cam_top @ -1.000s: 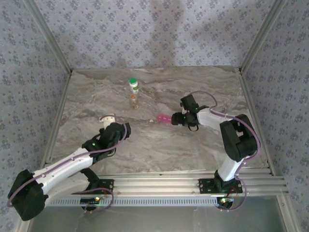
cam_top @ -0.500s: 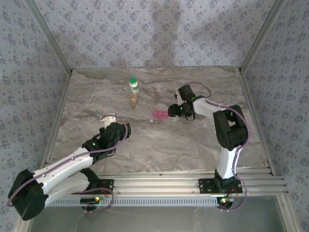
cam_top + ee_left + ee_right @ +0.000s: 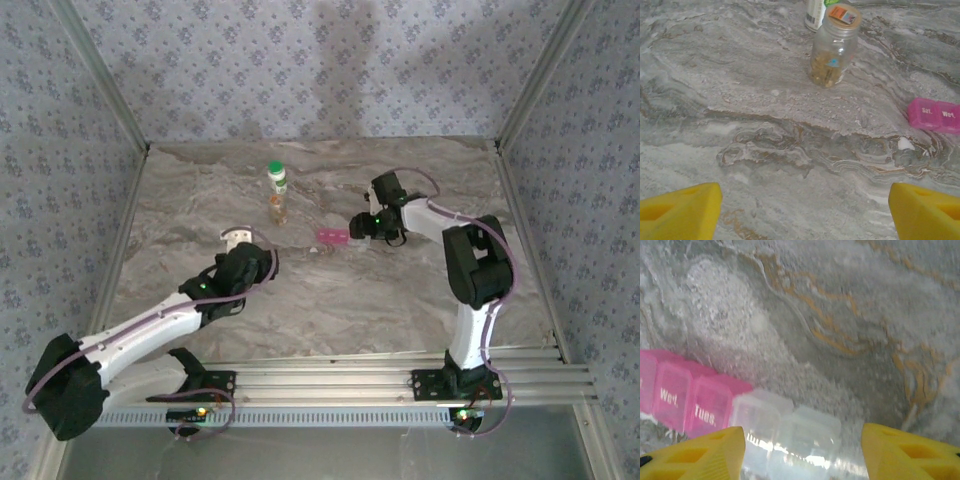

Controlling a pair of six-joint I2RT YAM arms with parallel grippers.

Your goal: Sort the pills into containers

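The pink-and-clear strip pill case (image 3: pixel 332 237) lies at mid-table. Its clear end (image 3: pixel 785 432) sits between my right gripper's (image 3: pixel 802 456) yellow fingers (image 3: pixel 912 455), with a gap on the right side; the jaws stand open around it. The amber vial (image 3: pixel 834 50) with an orange-labelled lid stands in front of the white bottle with green cap (image 3: pixel 277 177). A white pill (image 3: pixel 905 144) lies on the marble just before the case's pink end (image 3: pixel 934 115); a smaller one (image 3: pixel 775 92) lies left of the vial. My left gripper (image 3: pixel 805 215) hangs open and empty, short of the vial.
The marble tabletop (image 3: pixel 330 300) is boxed in by patterned walls on three sides. An aluminium rail (image 3: pixel 400 375) carries the arm bases at the near edge. Bare marble (image 3: pixel 740 65) lies between my left gripper and the vial.
My left arm has reached forward and right, toward the vial. My right gripper moved farther back, its jaws narrowed, and the pill case shifted slightly away.
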